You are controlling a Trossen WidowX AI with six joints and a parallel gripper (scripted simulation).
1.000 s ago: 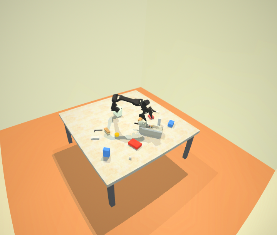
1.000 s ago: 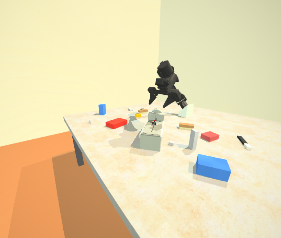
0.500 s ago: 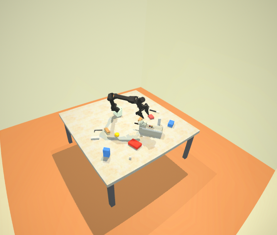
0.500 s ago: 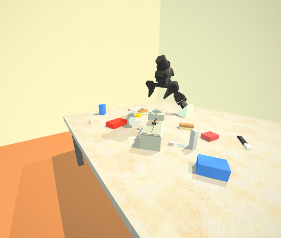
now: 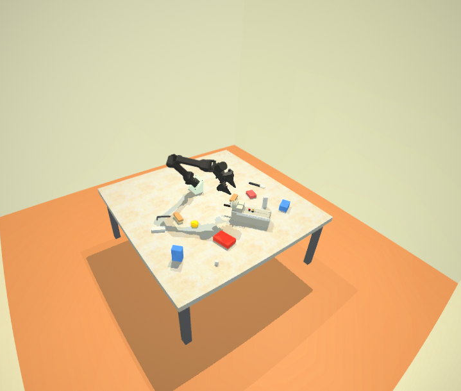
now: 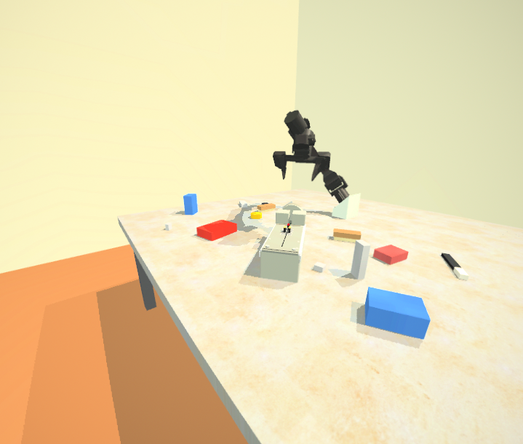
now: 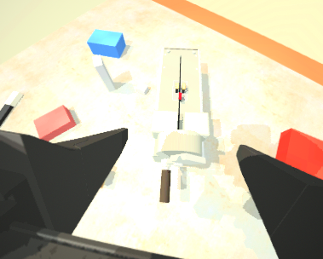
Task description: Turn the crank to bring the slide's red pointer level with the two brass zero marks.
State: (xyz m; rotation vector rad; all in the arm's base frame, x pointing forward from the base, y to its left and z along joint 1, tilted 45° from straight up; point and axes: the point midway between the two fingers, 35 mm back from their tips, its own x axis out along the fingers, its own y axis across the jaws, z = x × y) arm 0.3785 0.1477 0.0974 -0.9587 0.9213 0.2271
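The grey-green machine (image 5: 251, 219) (image 6: 281, 265) (image 7: 168, 77) stands on the table. Its dark crank handle (image 5: 227, 205) (image 7: 164, 186) sticks out at the drum end and is hidden in the exterior view. In the wrist view the red pointer (image 7: 180, 96) sits beside the slot, a little nearer the crank end than the two brass marks (image 7: 183, 88), so it is not level with them. My gripper (image 5: 232, 190) (image 6: 298, 179) (image 7: 181, 141) is open and empty, above the crank end. The handle shows between its fingers in the wrist view, well below them.
A bright red block (image 5: 224, 239) (image 6: 217, 229) (image 7: 303, 153) lies on one side of the machine. On the other are a grey upright block (image 5: 265, 202) (image 6: 359, 259) (image 7: 104, 74), a blue block (image 6: 396, 312) (image 7: 106, 43), a duller red block (image 6: 390, 254) (image 7: 55, 123) and an orange block (image 6: 346, 234).
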